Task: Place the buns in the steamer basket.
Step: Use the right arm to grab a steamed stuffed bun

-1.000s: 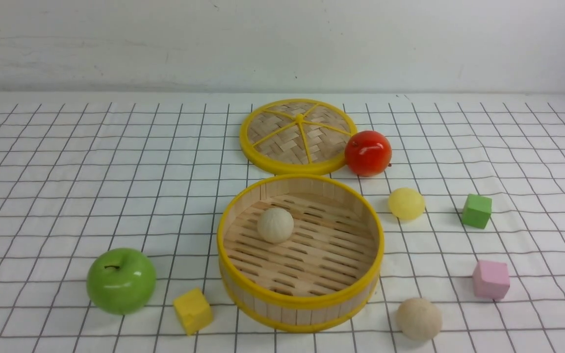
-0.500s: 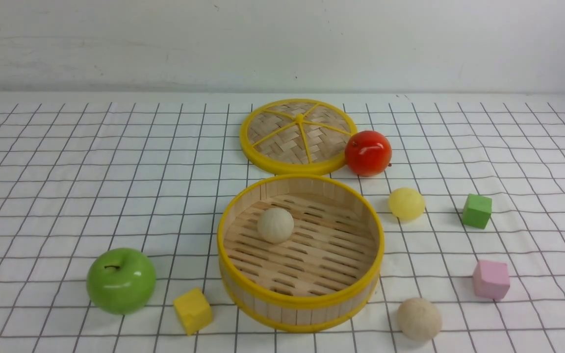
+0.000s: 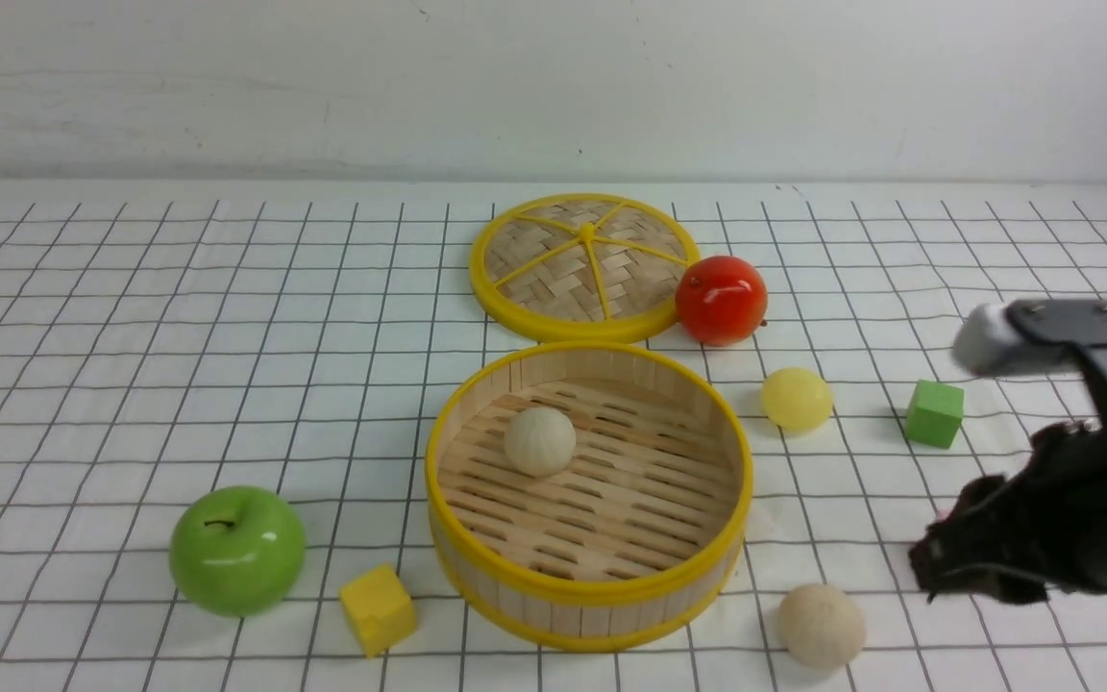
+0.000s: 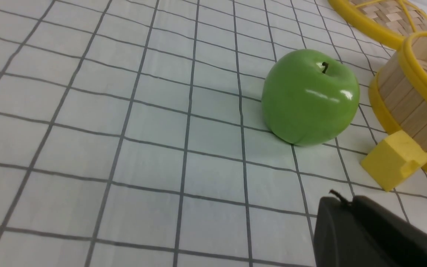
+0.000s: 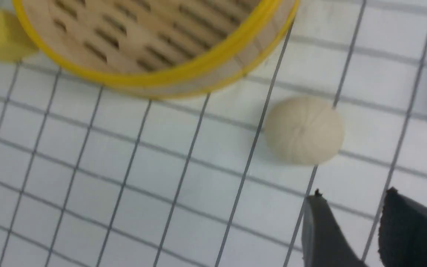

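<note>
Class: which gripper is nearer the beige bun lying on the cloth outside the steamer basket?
Right. The right gripper hangs just beside the beige bun; the left gripper is by the green apple, beyond the steamer basket.

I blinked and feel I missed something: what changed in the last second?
The right gripper has swung in from the right, toward the beige bun lying outside the basket; it holds nothing. The basket, the bun inside it, the yellow bun and the lid stayed put.
</note>
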You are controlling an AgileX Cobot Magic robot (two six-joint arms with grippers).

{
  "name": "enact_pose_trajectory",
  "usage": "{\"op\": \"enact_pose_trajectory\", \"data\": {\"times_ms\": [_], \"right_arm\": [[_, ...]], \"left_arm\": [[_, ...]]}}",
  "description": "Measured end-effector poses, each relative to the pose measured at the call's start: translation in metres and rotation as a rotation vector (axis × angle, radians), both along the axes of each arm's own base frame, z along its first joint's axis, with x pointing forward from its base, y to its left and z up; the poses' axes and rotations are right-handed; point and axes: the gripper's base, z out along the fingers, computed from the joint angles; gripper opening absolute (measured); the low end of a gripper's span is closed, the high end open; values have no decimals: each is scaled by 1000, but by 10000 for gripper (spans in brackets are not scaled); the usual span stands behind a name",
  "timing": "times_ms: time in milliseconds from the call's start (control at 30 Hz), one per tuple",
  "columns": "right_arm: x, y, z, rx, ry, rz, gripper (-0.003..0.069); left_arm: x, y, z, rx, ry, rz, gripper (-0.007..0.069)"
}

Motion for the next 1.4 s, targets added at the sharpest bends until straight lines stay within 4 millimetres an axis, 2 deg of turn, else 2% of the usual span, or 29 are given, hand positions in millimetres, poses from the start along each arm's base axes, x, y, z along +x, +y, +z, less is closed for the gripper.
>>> {"op": "enact_pose_trajectory", "data": {"times_ms": [167, 333, 467, 700, 1100, 1400], "right_arm": [[18, 19, -22, -75, 137, -13, 239], [33, 40, -32, -223, 70, 109, 239], [44, 46, -41, -269, 35, 141, 239], [53, 52, -54, -254, 64, 112, 239], [56, 55, -54, -213, 38, 89, 239], [59, 56, -70, -234, 95, 89, 239]], "left_arm": [[0, 0, 0, 0, 0, 0, 38], [0, 0, 0, 0, 0, 0, 38], [0, 0, 0, 0, 0, 0, 39], [0, 0, 0, 0, 0, 0, 39], [0, 0, 0, 2, 0, 0, 55], [0, 0, 0, 3, 0, 0, 62]]}}
